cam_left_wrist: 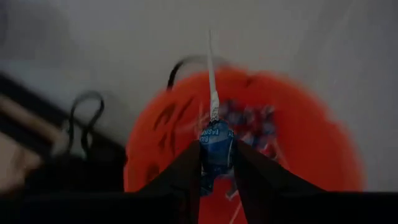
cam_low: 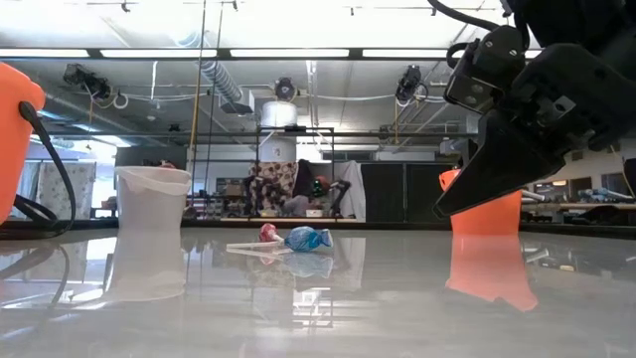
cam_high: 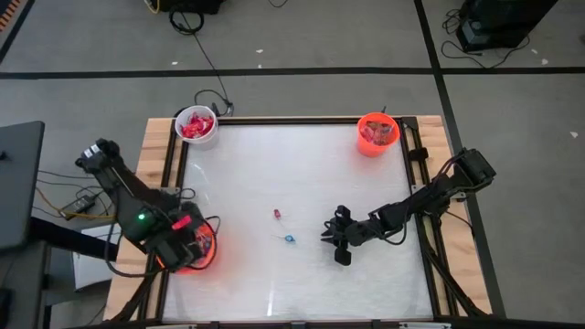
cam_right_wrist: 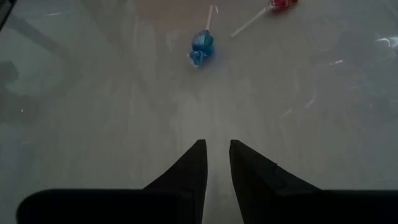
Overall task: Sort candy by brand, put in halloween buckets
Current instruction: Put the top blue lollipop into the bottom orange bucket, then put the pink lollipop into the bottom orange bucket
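My left gripper [cam_high: 187, 245] hangs over the orange bucket [cam_high: 199, 249] at the table's near left edge, shut on a blue-wrapped lollipop [cam_left_wrist: 216, 144]; blue sweets lie in that bucket [cam_left_wrist: 249, 121]. Two lollipops lie flat on the table: a blue one [cam_high: 289, 238] [cam_right_wrist: 201, 47] and a red one [cam_high: 276, 214] [cam_right_wrist: 281, 4]. My right gripper [cam_high: 335, 239] [cam_right_wrist: 217, 163] hovers low to the right of the blue one, fingers a little apart, holding nothing. A white bucket [cam_high: 196, 125] of red sweets stands at the far left corner, and another orange bucket [cam_high: 376, 133] at the far right. My left gripper pinches the blue lollipop's wrapped head [cam_left_wrist: 216, 149] between its two fingers [cam_left_wrist: 186, 171], coming from above. The white stick [cam_left_wrist: 211, 68] points away beyond the fingertips, in line with the fingers. The sweet is lifted clear, above the orange bucket's open mouth.
A raised black frame [cam_high: 169, 174] borders the table, with wooden strips outside it. Cables [cam_high: 73, 203] lie beside the left arm. The middle of the table around the two lollipops is open, glossy white surface [cam_high: 292, 174].
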`<state>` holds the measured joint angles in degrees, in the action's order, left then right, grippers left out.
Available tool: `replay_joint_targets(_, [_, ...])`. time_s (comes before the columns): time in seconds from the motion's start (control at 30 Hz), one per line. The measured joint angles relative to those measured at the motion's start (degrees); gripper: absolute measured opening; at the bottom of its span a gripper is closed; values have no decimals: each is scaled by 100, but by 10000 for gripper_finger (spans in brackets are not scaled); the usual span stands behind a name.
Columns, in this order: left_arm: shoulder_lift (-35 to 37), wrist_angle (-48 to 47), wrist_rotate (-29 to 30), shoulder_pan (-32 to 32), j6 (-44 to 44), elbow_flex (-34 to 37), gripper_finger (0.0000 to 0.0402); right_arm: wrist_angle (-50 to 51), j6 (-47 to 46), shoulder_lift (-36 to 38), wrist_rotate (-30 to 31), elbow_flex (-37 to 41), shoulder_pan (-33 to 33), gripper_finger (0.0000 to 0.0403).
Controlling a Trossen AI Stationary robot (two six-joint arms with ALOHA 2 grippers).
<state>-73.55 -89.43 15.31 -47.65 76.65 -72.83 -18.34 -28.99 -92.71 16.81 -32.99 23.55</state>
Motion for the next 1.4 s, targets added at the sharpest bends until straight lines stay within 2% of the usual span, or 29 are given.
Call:
replay_joint_targets(0.13, [332, 506, -334, -139, 622, 799, 90, -1, -42, 0, 0, 0, 0, 83])
replay_joint_targets(0.27, [443, 630, 29, 0, 719, 1327, 91, 0, -216, 0, -1, 0, 0, 83])
replay_joint_targets(0.43, [427, 1002, -55, 115, 602, 1661, 105, 1, -297, 0, 0, 0, -7, 83])
replay_joint_targets(0.57, [427, 1000, -366, 115, 600, 1675, 128, 1, -295, 0, -1, 0, -7, 83])
replay_joint_targets(0.7, [427, 986, -424, 115, 595, 1447, 145, 1, -284, 0, -1, 0, -9, 83])
replay_joint_targets(0.93, [429, 1203, -375, 115, 592, 760, 147, -1, -249, 0, -1, 0, -9, 83])
replay_joint_targets(1.03, [427, 1258, 201, 116, 586, 486, 147, 0, -259, 0, -1, 0, -9, 83])
replay_joint_targets(1.23, [426, 1344, 2508, 417, 296, 298, 147, -1, -275, 0, -1, 0, -9, 83])
replay_joint_targets(1.3, [361, 1409, 2807, 674, 283, 302, 147, -3, -275, 0, -1, 0, -9, 83])
replay_joint_targets(1.4, [167, 1896, 2765, 1136, 111, 510, 147, -6, -275, 0, 1, 0, -9, 83])
